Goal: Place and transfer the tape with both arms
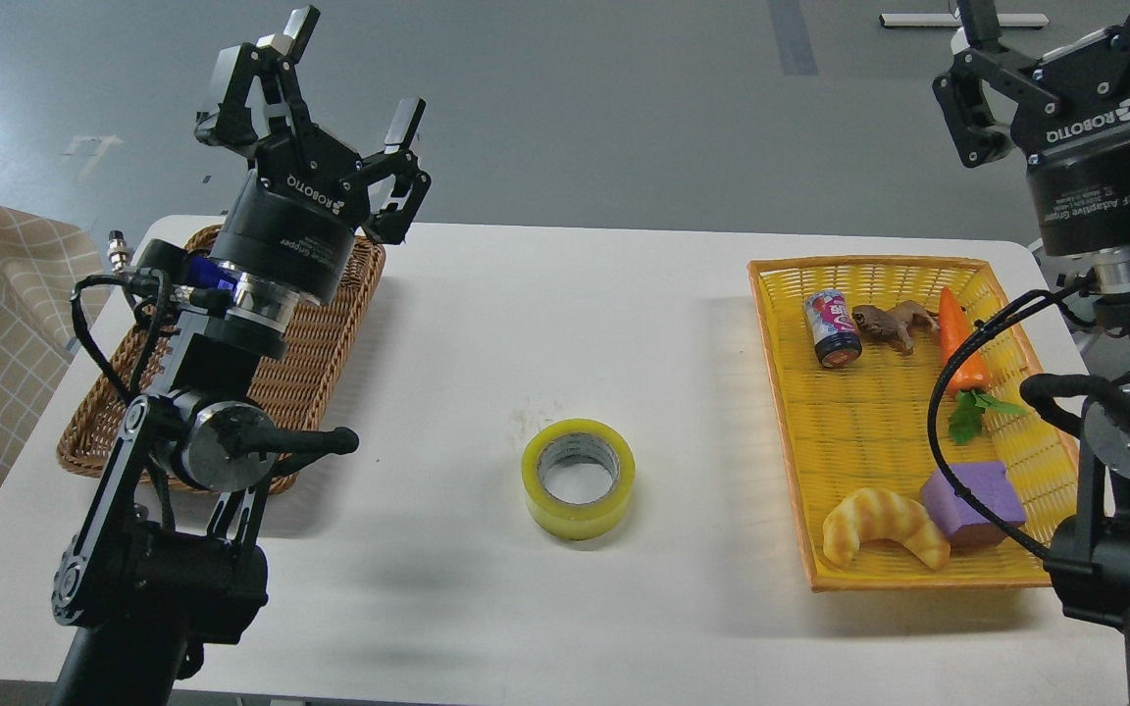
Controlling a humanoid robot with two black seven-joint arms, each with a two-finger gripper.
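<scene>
Tape lies flat on table, ungripped.

Yellow translucent tape roll flat on white desk, mid-desk; left gripper raised, fingers spread; right gripper cropped by frame.

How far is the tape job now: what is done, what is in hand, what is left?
Done: the tape lies flat on the white table, between the wicker basket and the yellow tray. In hand: nothing; the left end effector is raised, open and empty. The right end effector is partly out of view. Left: grasping and transferring.
</scene>
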